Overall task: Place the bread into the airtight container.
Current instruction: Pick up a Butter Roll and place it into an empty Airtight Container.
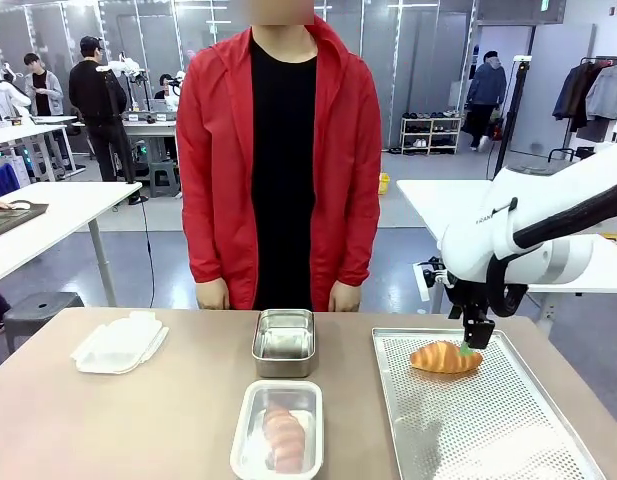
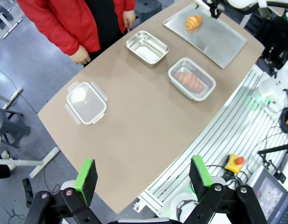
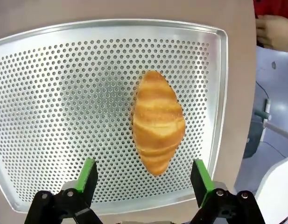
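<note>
Seen from its own wrist, the left gripper [image 2: 141,168] hangs open high above the counter's [image 2: 134,126] near edge, with the clear plastic container [image 2: 86,102] far below. The right wrist view shows the right gripper [image 3: 143,164] spread wide over the croissant [image 3: 158,121], which lies on the perforated tray [image 3: 64,93]. The front view adds a person [image 1: 278,150] in red standing beyond.
</note>
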Motion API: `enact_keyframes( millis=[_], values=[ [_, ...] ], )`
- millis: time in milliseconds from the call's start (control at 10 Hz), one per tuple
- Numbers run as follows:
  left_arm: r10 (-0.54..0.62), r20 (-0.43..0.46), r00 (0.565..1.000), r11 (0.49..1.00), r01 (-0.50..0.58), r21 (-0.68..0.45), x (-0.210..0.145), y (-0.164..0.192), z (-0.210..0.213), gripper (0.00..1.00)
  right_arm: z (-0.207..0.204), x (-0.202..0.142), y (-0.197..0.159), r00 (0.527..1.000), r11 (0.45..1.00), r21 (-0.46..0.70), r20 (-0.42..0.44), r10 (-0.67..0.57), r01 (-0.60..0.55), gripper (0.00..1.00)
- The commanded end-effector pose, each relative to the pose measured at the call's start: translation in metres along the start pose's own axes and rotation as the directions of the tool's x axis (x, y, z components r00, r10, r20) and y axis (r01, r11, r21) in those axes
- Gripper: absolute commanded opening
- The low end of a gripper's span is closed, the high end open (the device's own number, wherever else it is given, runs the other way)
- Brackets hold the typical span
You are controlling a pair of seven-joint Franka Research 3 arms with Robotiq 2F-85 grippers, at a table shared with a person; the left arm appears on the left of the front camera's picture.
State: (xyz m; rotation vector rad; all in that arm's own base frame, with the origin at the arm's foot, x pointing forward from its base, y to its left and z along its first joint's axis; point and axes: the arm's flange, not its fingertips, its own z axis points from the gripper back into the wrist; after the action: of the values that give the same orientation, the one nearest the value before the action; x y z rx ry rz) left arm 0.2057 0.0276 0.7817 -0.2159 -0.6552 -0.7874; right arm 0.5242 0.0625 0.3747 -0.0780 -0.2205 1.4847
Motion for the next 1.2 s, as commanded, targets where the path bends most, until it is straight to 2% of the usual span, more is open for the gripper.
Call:
enact_keyframes(
  millis=[0, 600, 1000, 1100],
  values=[
    [-0.003, 0.001, 1.0, 1.0, 0.003, -0.002, 0.001, 0.0, 0.001, 1.0, -0.013, 0.004, -0.01, 1.0, 1.0, 0.002, 0.01, -0.02, 0.02, 1.0],
    [-0.003, 0.001, 1.0, 1.0, 0.003, -0.002, 0.001, 0.0, 0.001, 1.0, -0.068, 0.008, -0.042, 0.999, 0.991, 0.134, 0.024, -0.036, 0.033, 1.0],
    [-0.003, 0.001, 1.0, 1.0, 0.003, -0.002, 0.001, 0.0, 0.001, 1.0, -0.089, 0.003, -0.047, 0.999, 0.983, 0.177, 0.007, -0.044, 0.042, 1.0],
    [-0.003, 0.001, 1.0, 1.0, 0.003, -0.002, 0.001, 0.0, 0.001, 1.0, -0.089, 0.002, -0.047, 0.999, 0.984, 0.175, 0.011, -0.039, 0.037, 0.87]
  ],
)
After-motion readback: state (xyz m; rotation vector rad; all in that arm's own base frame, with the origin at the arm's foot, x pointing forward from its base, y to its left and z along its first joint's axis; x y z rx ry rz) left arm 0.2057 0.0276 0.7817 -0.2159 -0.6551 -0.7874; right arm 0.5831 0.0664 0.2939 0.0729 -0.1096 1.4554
